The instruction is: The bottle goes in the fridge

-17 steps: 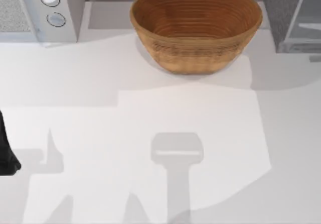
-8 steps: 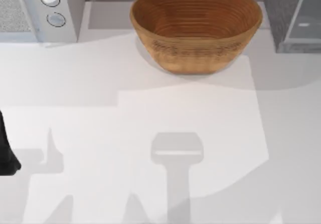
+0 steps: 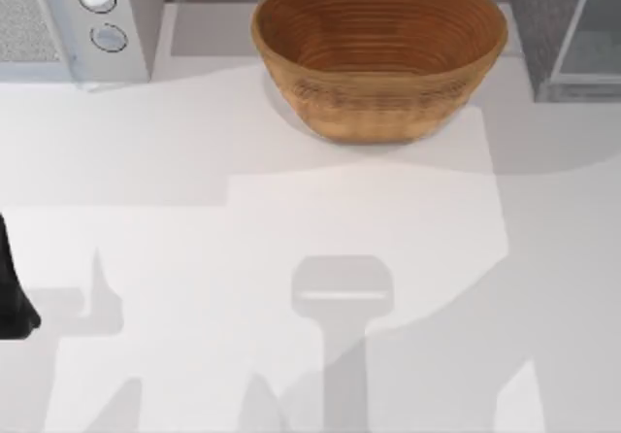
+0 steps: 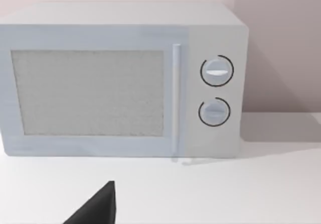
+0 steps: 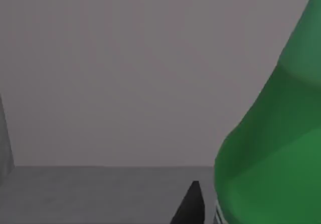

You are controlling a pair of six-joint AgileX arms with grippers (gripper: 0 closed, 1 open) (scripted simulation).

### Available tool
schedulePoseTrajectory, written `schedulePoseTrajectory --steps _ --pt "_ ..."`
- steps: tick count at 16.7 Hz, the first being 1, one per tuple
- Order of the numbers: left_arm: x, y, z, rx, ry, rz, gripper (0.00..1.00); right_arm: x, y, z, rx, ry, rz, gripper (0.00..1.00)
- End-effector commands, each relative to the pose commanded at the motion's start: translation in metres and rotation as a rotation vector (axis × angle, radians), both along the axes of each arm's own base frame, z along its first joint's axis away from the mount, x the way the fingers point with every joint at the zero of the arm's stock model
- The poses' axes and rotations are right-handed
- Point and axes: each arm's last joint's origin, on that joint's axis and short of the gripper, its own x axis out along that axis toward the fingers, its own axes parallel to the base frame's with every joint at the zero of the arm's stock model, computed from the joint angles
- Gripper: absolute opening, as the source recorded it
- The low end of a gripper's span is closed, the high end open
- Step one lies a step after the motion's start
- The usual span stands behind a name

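Observation:
The green bottle [image 5: 276, 153] looms very close in the right wrist view, its shoulder narrowing upward. My right gripper [image 5: 220, 206] is shut on it, with one dark fingertip [image 5: 192, 204] just beside its body. Behind it are a plain grey wall and a darker grey floor; I cannot tell whether this is the fridge's inside. The fridge [image 3: 548, 25] stands at the table's back right, with a dark speckled side and a pale front. My left gripper [image 3: 12, 297] is parked at the left edge, its tip [image 4: 98, 206] facing the microwave.
A large woven basket [image 3: 378, 54] stands at the back middle, just left of the fridge. A light grey microwave [image 3: 87, 20] with two knobs [image 4: 216, 91] fills the back left corner. Arm shadows lie across the white table [image 3: 291, 161].
The shadow over the table's front right has spread leftward. A pale shape seen at the fridge's front has faded away. The left arm has stayed put.

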Motion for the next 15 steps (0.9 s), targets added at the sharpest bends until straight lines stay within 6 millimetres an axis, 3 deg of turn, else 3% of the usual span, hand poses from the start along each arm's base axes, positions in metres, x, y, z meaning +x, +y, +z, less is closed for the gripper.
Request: schedulePoseTrajectory --steps 3,7,15 --pt "0.0 0.0 0.0 0.0 0.0 0.0 1.0 0.0112 0.0007 0.0 0.0 0.0 0.0 0.01" --pt "0.0 0.0 0.0 0.0 0.0 0.0 1.0 0.0119 0.0007 -0.0003 0.0 0.0 0.0 0.01" --pt "0.0 0.0 0.0 0.0 0.0 0.0 1.0 0.0119 0.0007 -0.0003 0.0 0.0 0.0 0.61"
